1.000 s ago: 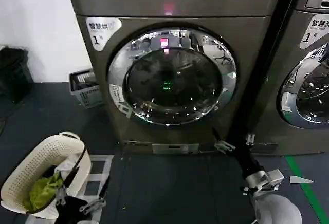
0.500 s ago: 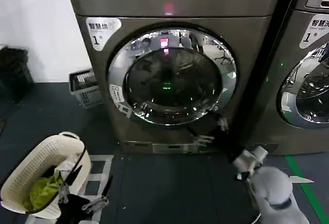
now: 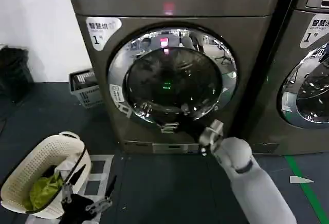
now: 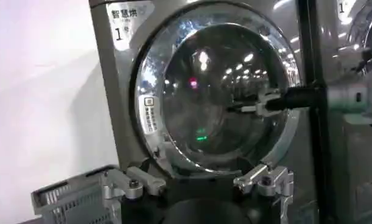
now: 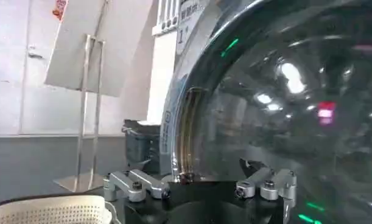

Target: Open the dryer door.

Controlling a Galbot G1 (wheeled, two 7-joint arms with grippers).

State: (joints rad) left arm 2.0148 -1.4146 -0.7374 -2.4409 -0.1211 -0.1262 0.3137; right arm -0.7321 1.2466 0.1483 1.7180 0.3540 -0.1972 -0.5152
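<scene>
Dark floor mat (image 3: 169, 183) in front of two brown-grey front-loading machines, white wall behind on the left. Dryer door (image 3: 172, 75) sits on the nearer machine's front, under a white "1" sticker (image 3: 102, 30); it lies flush with the front, chrome ring around dark glass, small white label on the ring's lower left. Second machine (image 3: 308, 70) stands just beside it on the right, partly seen, with its own chrome-ringed door.

Right gripper (image 3: 175, 118) is up at the lower part of the door, in front of the glass near the bottom of the ring, with the white forearm running down toward the bottom right; from the left wrist camera it shows against the right side of the glass (image 4: 249, 106). Its fingers (image 5: 134, 184) are spread fairly wide with nothing between them, the bowl glass close ahead.

Left gripper (image 3: 85, 201) hangs low near the floor at the bottom left, just beside a cream laundry basket (image 3: 31, 167) holding green cloth (image 3: 43, 190); jaws wide apart, empty. Grey crate (image 3: 85, 88) sits on the floor against the wall left of the dryer.
</scene>
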